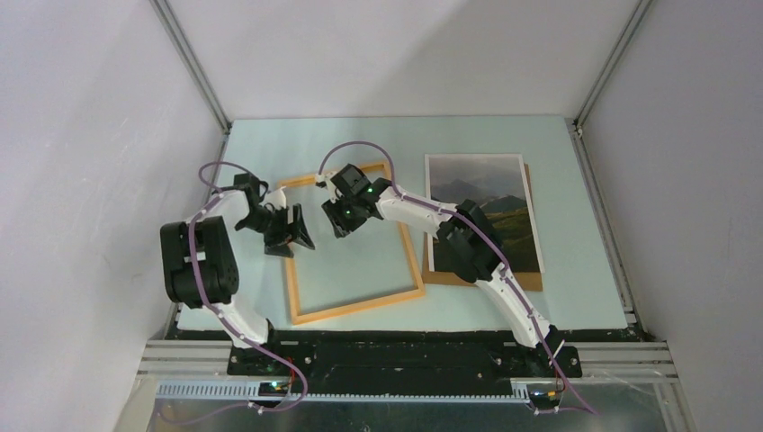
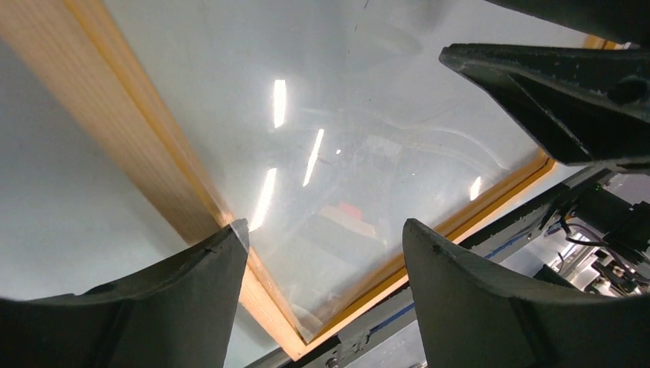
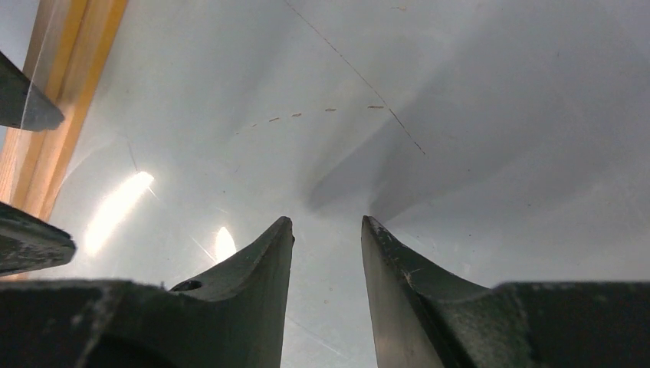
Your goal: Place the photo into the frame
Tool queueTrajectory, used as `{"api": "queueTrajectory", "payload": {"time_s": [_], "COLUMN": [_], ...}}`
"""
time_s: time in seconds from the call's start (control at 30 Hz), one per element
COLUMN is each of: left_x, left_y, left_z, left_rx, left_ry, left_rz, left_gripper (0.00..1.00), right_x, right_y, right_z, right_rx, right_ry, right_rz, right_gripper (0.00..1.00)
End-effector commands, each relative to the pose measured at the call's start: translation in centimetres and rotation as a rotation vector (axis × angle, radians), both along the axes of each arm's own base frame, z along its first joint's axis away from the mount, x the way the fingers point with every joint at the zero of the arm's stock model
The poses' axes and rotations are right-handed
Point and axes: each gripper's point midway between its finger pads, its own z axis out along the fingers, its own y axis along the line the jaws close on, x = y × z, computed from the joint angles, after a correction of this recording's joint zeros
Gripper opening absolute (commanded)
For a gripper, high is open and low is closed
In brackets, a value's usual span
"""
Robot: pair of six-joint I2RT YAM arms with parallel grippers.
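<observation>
Dark fingers crowd the bottom of both wrist views, so start there. The left hand [image 2: 326, 230] is spread wide with nothing between its fingers, poised over the left rail of the frame [image 2: 130, 130], about midway along it. The right hand [image 3: 326, 222] is parted only narrowly and grips nothing either; just glossy pane shows through the gap.

From above, both hands hang over the frame [image 1: 360, 306], left hand [image 1: 290, 236] at its left rail, right hand [image 1: 340, 219] over the far half. It lies flat mid-tabletop [image 1: 576, 225], long side running away from the arms, slightly skewed.

And the photo [image 1: 486, 184]? Picture side up on a brown board [image 1: 486, 281], just beyond the frame's right rail, long side also running away. So it lies off to the right of both hands, and the right arm [image 1: 423, 209] is clearly nearer; its elbow hangs over the print's near-left part.

The count: one photo, one frame, one board, two hands.
</observation>
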Motion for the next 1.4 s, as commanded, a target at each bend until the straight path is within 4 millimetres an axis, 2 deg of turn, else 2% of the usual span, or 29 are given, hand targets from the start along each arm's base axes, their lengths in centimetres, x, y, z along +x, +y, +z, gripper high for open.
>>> {"api": "queueTrajectory", "payload": {"time_s": [0.0, 0.27, 0.43, 0.5, 0.7, 0.73, 0.8, 0.9, 0.93, 0.97, 1.0, 1.03, 1.07, 1.1, 1.13, 1.17, 1.23, 1.27, 1.3, 1.33, 1.37], "left_x": [0.4, 0.2, 0.4, 0.5, 1.0, 1.1, 1.3, 1.9, 1.9, 2.2, 2.4, 2.5, 2.7, 2.8, 3.0, 3.1, 3.3, 3.5, 3.7, 3.8, 3.9], "left_y": [1.4, 2.9, 3.3, 3.5, 3.7, 3.6, 3.7, 3.8, 3.8, 3.8, 3.8, 3.8, 3.8, 3.8, 3.9, 3.8, 3.7, 3.7, 3.6, 3.5, 3.5], "left_z": [2.2, 3.9, 4.6, 4.8, 4.3, 4.2, 4.1, 4.0, 3.9, 3.9, 3.9, 3.7, 3.8, 3.5, 3.6, 3.3, 3.2, 3.0, 3.0, 2.9, 2.8], "left_rx": [0.065, 0.125, 0.145, 0.155, 0.153, 0.151, 0.148, 0.149, 0.147, 0.145, 0.145, 0.142, 0.143, 0.143, 0.143, 0.135, 0.123, 0.117, 0.112, 0.108, 0.103], "left_ry": [-0.076, -0.116, -0.142, -0.146, -0.127, -0.124, -0.119, -0.107, -0.102, -0.098, -0.100, -0.090, -0.093, -0.083, -0.082, -0.070, -0.057, -0.050, -0.048, -0.040, -0.037], "left_rz": [-0.014, -0.003, 0.003, 0.007, 0.014, 0.016, 0.020, 0.033, 0.037, 0.038, 0.043, 0.044, 0.047, 0.047, 0.053, 0.056, 0.066, 0.073, 0.074, 0.083, 0.085], "left_gripper": [0.79, 0.80, 0.80, 0.80, 0.79, 0.79, 0.78, 0.78, 0.77, 0.77, 0.77, 0.76, 0.76, 0.76, 0.75, 0.74, 0.74, 0.74, 0.74, 0.74, 0.74], "right_x": [0.2, 0.2, 0.4, 0.5, 1.4, 1.5, 1.9, 2.5, 2.5, 3.0, 2.9, 3.3, 3.5, 3.7, 3.5, 3.8, 3.4, 3.4, 3.1, 3.1, 2.9], "right_y": [-1.1, -1.1, -0.8, -0.8, -1.2, -1.4, -2.1, -3.5, -4.1, -4.8, -5.5, -6.3, -7.3, -7.9, -8.7, -9.5, -11.4, -11.7, -12.6, -12.9, -13.7], "right_z": [0.6, 1.1, 2.1, 2.8, 7.0, 7.4, 8.7, 10.5, 10.5, 11.4, 11.0, 11.7, 11.0, 11.5, 10.6, 10.8, 8.9, 8.9, 7.7, 7.5, 6.5], "right_rx": [-0.017, -0.008, 0.009, 0.019, 0.066, 0.068, 0.078, 0.091, 0.085, 0.096, 0.087, 0.094, 0.082, 0.086, 0.069, 0.070, 0.037, 0.041, 0.019, 0.020, 0.002], "right_ry": [-0.004, -0.007, -0.012, -0.016, -0.060, -0.061, -0.072, -0.092, -0.088, -0.098, -0.089, -0.097, -0.085, -0.091, -0.078, -0.082, -0.049, -0.049, -0.030, -0.031, -0.014], "right_rz": [-0.014, -0.012, -0.014, -0.019, -0.044, -0.050, -0.062, -0.085, -0.091, -0.105, -0.109, -0.123, -0.134, -0.143, -0.146, -0.157, -0.170, -0.171, -0.176, -0.175, -0.180], "right_gripper": [0.43, 0.43, 0.46, 0.49, 0.59, 0.68, 0.74, 0.76, 0.76, 0.76, 0.75, 0.74, 0.74, 0.74, 0.73, 0.73, 0.73, 0.73, 0.72, 0.72, 0.72]}}
